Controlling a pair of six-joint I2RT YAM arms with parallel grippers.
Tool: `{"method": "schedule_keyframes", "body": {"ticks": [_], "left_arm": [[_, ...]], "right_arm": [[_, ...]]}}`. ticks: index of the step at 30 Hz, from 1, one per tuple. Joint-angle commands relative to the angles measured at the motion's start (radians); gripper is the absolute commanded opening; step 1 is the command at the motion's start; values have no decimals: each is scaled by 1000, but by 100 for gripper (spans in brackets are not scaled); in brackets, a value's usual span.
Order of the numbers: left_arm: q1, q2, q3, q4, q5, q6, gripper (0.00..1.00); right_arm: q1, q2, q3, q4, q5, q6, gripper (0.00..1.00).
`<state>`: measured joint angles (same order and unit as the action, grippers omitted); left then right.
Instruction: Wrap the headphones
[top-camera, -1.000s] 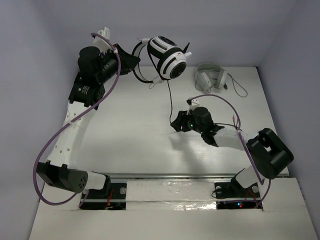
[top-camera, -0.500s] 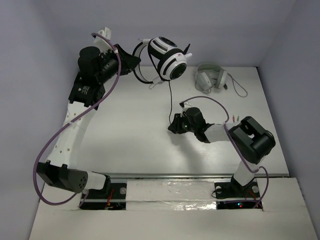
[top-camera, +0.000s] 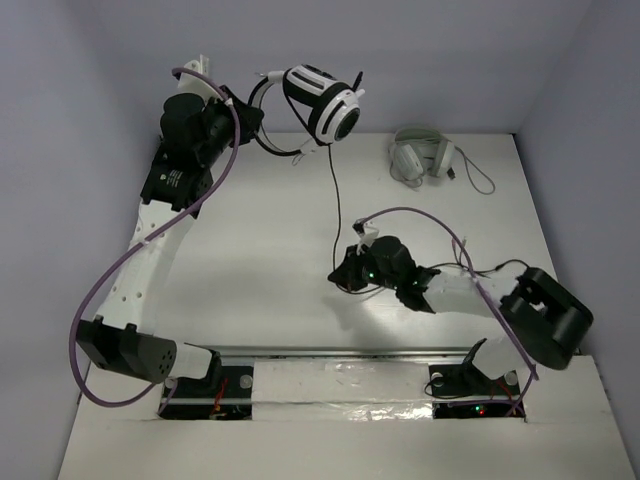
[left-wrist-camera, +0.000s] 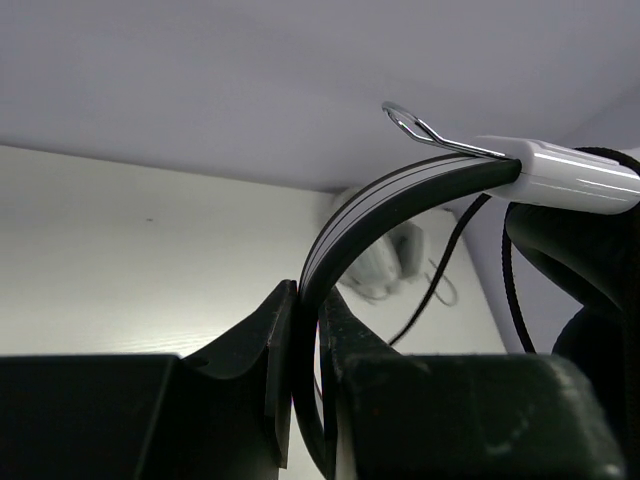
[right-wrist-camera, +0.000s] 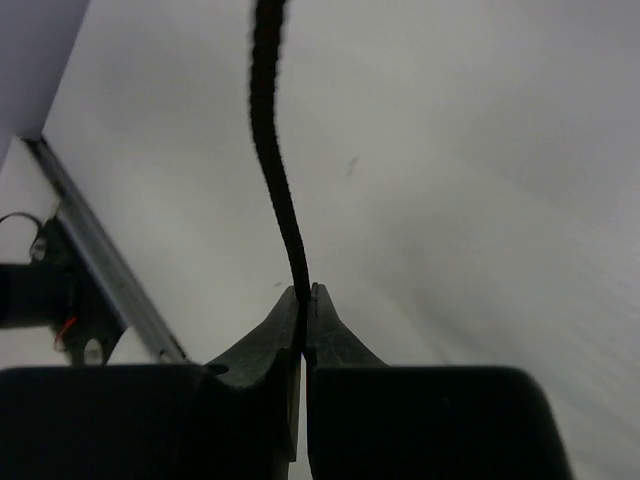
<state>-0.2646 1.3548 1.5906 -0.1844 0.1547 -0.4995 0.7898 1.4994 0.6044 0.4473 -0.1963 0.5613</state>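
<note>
The headphones (top-camera: 322, 100), white-and-black ear cups on a thin black headband (left-wrist-camera: 400, 190), hang in the air above the table's far edge. My left gripper (top-camera: 255, 125) is shut on the headband, which shows pinched between its fingers (left-wrist-camera: 308, 300) in the left wrist view. The thin black cable (top-camera: 333, 200) drops from the ear cups to the middle of the table. My right gripper (top-camera: 341, 275) is shut on the cable low down; the right wrist view shows the cable (right-wrist-camera: 275, 170) rising out of the closed gripper (right-wrist-camera: 303, 292).
A second, pale grey pair of headphones (top-camera: 422, 157) with a grey cable lies at the far right of the table, and shows blurred behind the headband (left-wrist-camera: 385, 265) in the left wrist view. A metal rail (top-camera: 350, 350) runs along the near edge. Purple walls stand at the back and sides.
My right gripper has closed on the cable and shifted slightly nearer and to the left. The left arm has carried the headphones a little left and back.
</note>
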Motion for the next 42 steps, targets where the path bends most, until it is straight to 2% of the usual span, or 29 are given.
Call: {"method": "schedule_keyframes", "body": {"ticks": [1, 4, 7, 8, 11, 16, 21, 28, 35, 42], "left_arm": [[4, 18, 23, 79, -218, 30, 0], [13, 43, 31, 69, -318, 58, 0], [13, 92, 42, 62, -359, 65, 0], [13, 110, 32, 65, -369, 65, 0], [13, 136, -6, 62, -420, 82, 0], [-16, 164, -79, 36, -547, 168, 0], [-93, 185, -138, -6, -629, 252, 0], [-324, 188, -205, -97, -779, 325, 0], [-436, 89, -360, -119, -678, 334, 0], [-537, -19, -472, -148, -604, 346, 0]], "right_arm": [[104, -152, -25, -123, 107, 15, 0], [167, -258, -23, -261, 135, 38, 0], [244, -313, 32, -427, 187, 37, 0], [264, -327, 72, -521, 228, 29, 0], [322, -390, 139, -649, 333, 26, 0], [336, -516, 309, -870, 422, -12, 0], [336, -530, 484, -1008, 527, -106, 0], [336, -469, 647, -1035, 669, -221, 0], [336, -433, 698, -960, 850, -346, 0], [252, -395, 692, -862, 810, -406, 0]]}}
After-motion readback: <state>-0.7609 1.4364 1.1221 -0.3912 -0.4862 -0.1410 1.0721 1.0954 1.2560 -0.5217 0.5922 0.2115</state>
